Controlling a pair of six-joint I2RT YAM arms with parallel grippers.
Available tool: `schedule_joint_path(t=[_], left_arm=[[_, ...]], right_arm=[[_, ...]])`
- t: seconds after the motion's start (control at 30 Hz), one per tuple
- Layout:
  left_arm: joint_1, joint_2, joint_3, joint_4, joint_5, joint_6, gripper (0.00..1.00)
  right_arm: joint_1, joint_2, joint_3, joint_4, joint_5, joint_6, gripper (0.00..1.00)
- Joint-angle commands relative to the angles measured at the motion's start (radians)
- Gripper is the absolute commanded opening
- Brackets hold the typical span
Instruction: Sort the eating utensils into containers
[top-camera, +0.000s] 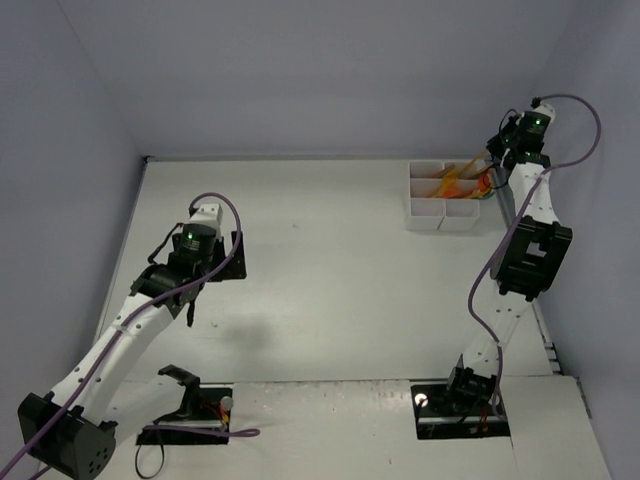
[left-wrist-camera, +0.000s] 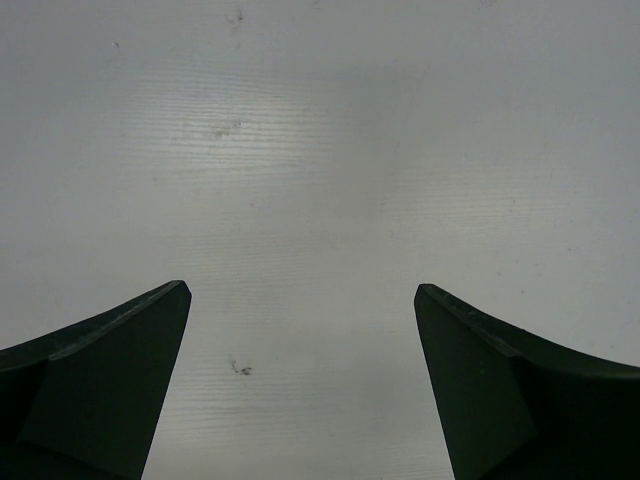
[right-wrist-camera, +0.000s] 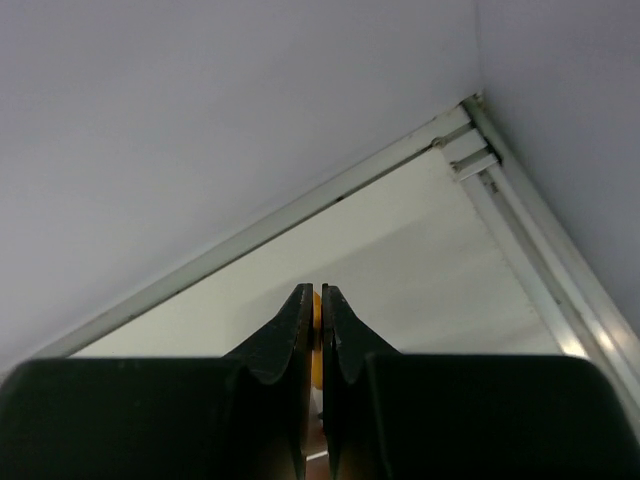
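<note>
left pincer (left-wrist-camera: 300, 287) spread wide over matte white table (left-wrist-camera: 320, 150); right pincer (right-wrist-camera: 315, 288) pinching thin orange plastic utensil (right-wrist-camera: 317, 335).

White tray (top-camera: 428, 212) w/ small thin-walled square compartments sits flat on worktop (top-camera: 330, 280) at far right, near back wall (top-camera: 330, 80); two rows are clear, the rest can't be made out. Utensils (top-camera: 458, 180) are bunched in its far compartments, orange ones tilted across the walls, w/ red + teal bits (top-camera: 485, 186) at tray's right edge; spoon/fork/knife too small to tell. One orange utensil (right-wrist-camera: 317, 330) shows as a thin sliver pinched btwn right fingers (right-wrist-camera: 285, 345).
</note>
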Motion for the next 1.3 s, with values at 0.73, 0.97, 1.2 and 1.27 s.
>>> schedule_joint_path(t=[0.73,0.97,1.2,1.27], left_arm=[[0.009,-0.063,0.239,-0.009,-0.141,0.097,0.94],[0.009,-0.120,0.336,-0.009,-0.252,0.175,0.94],[0.009,-0.177,0.350,-0.011,-0.382,0.236,0.94],[0.009,-0.191,0.335,-0.013,-0.395,0.228,0.94]], right_arm=[[0.027,-0.876,-0.542,0.083,0.188,-0.193,0.87],[0.169,-1.214,-0.744,0.029,0.428,-0.205,1.00],[0.313,-1.483,-0.864,-0.169,0.530,-0.257,1.00],[0.340,-1.548,-0.887,-0.212,0.554,-0.267,1.00]])
